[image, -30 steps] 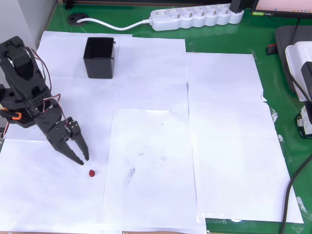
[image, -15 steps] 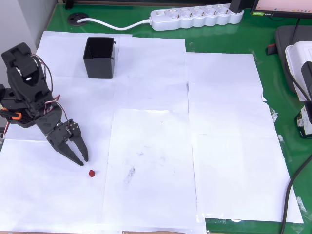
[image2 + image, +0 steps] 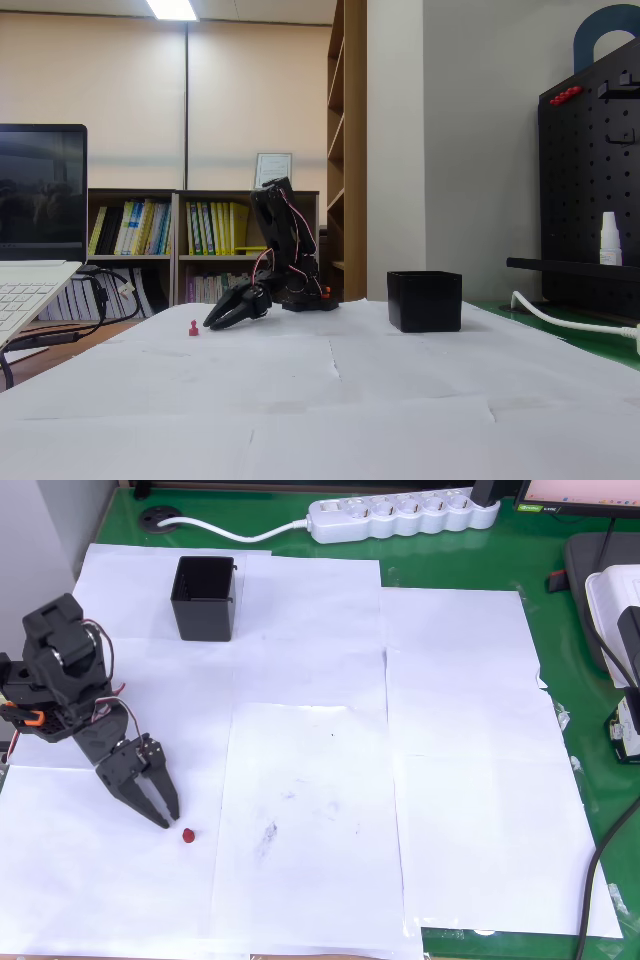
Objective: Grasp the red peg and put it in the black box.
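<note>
The red peg (image 3: 188,834) is a tiny dark-red dot lying on white paper at the lower left of the overhead view; in the fixed view the red peg (image 3: 193,327) stands just left of the arm. My gripper (image 3: 169,819) points down at the paper, its tips a short way up and left of the peg and not touching it. The fingers stand only narrowly open, with nothing between them. In the fixed view the gripper (image 3: 212,324) hangs low over the table. The black box (image 3: 205,598) sits upright at the upper left, far from the peg, and shows as the black box (image 3: 425,300) right of the arm.
White paper sheets (image 3: 450,730) cover the green table. A white power strip (image 3: 400,515) and its cable lie along the far edge. A laptop (image 3: 30,280) stands at the left of the fixed view, and other equipment (image 3: 620,630) sits at the right edge overhead.
The arm has leaned forward and the gripper has dropped slightly toward the peg. Its fingers are still only narrowly open. Peg and box have not moved.
</note>
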